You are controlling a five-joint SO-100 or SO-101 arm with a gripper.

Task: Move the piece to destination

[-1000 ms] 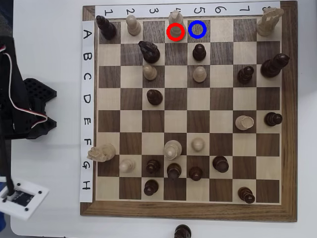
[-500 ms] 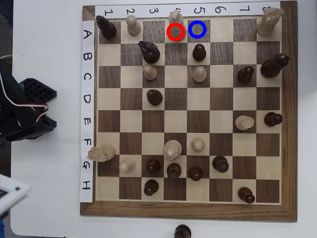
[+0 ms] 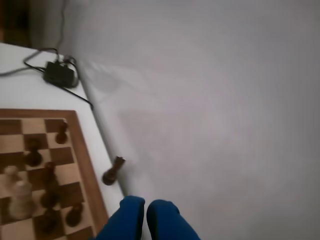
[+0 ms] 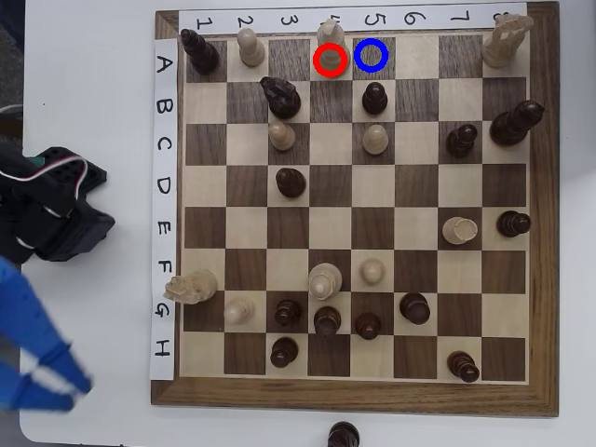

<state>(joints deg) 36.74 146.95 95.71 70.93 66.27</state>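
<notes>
Gripper (image 4: 70, 386), fingers closed and empty, is hovering off-board; reaching the piece (image 4: 330, 42) is risking toppling crowded neighbouring pieces.

Blue gripper (image 4: 79, 391) empty, fingers closed

A white table (image 4: 102, 112) stands against a plain pale wall (image 3: 210, 100); soft, even light, faint shadows.

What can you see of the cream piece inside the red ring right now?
In the overhead view the piece is cream, light wood, with a small rounded head and wider round base. It stands upright on the light square in row A, column 4, circled red, beside the empty blue-ringed dark square. Nothing touches it.
</notes>
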